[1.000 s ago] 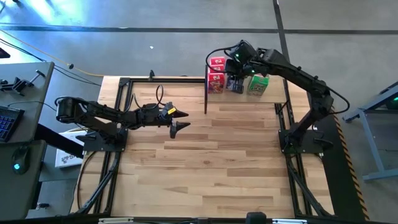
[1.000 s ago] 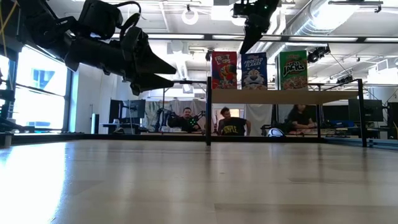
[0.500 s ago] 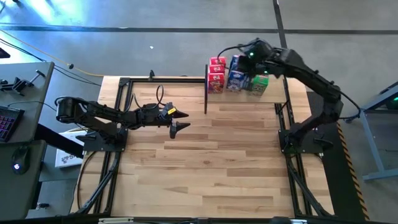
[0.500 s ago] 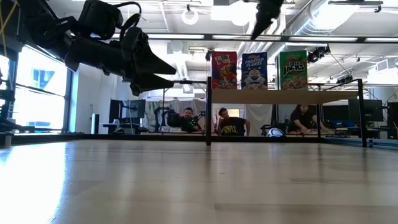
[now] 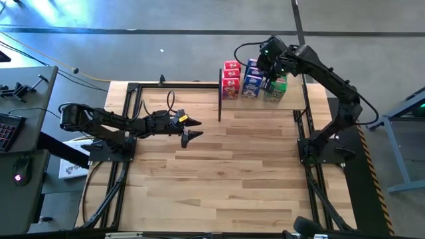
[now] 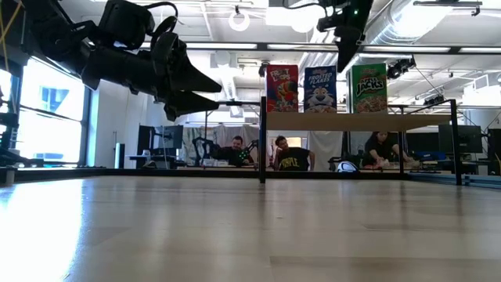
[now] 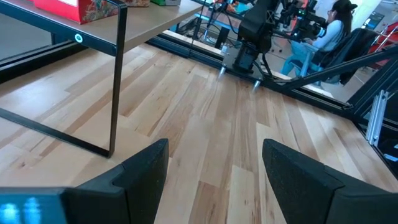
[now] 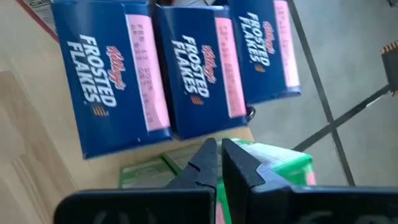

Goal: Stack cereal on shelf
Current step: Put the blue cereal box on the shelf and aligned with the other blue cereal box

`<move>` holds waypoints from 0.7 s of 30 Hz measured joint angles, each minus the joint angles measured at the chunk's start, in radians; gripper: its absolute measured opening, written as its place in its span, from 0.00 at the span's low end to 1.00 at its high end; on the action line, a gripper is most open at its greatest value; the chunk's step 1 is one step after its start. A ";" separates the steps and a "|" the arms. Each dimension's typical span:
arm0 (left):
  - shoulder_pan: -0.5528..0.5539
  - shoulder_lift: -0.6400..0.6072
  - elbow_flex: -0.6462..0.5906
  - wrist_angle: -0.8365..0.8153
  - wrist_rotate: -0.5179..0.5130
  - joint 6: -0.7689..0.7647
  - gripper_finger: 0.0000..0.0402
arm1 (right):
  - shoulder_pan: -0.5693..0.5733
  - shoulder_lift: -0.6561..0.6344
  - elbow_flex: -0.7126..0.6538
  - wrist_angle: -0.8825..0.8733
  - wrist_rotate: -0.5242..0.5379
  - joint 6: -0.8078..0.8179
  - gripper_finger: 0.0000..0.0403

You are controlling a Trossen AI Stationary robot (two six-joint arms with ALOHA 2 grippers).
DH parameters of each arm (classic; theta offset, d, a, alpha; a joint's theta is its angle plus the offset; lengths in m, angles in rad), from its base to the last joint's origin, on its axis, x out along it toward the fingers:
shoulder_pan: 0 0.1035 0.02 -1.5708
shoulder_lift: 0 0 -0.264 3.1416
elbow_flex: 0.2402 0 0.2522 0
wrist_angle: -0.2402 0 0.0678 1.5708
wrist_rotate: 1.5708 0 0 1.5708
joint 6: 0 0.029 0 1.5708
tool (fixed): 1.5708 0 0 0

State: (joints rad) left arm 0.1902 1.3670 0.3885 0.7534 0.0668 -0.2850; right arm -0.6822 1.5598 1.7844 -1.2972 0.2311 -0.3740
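The plank-wood counter [image 5: 219, 166] fills the middle of the high view, bare wood between the two arm bases. Beyond its far edge, in the low view, people [image 6: 291, 154] sit at desks under the shelf line. The shelf [image 5: 292, 96] stands at the upper right of the high view, its black corner post [image 5: 220, 99] rising from the counter.

On the shelf the cereal stands in rows: red boxes [image 5: 230, 81] at the picture's left, blue boxes [image 5: 252, 78] in the middle, green boxes [image 5: 274, 91] at the right. The right wrist view shows three blue box tops [image 8: 196, 68] side by side, lettered "Frosted Flakes".

The right hand [image 5: 270, 74] hangs above the shelf over the green boxes, fingers pressed together, empty. The left hand [image 5: 188, 129] waits mid-left above the counter, fingers spread, empty.
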 joint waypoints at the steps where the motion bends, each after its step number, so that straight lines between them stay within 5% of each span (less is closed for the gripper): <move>1: 0.000 0.000 0.000 0.000 0.000 -0.001 0.62 | -0.001 0.008 0.000 0.000 -0.001 0.000 0.00; 21: 0.000 0.000 0.000 -0.001 0.001 -0.001 0.62 | -0.006 0.017 0.000 0.075 -0.052 -0.002 0.00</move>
State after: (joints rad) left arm 0.1903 1.3670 0.3885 0.7528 0.0673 -0.2859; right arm -0.6880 1.5772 1.7844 -1.2220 0.1791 -0.3756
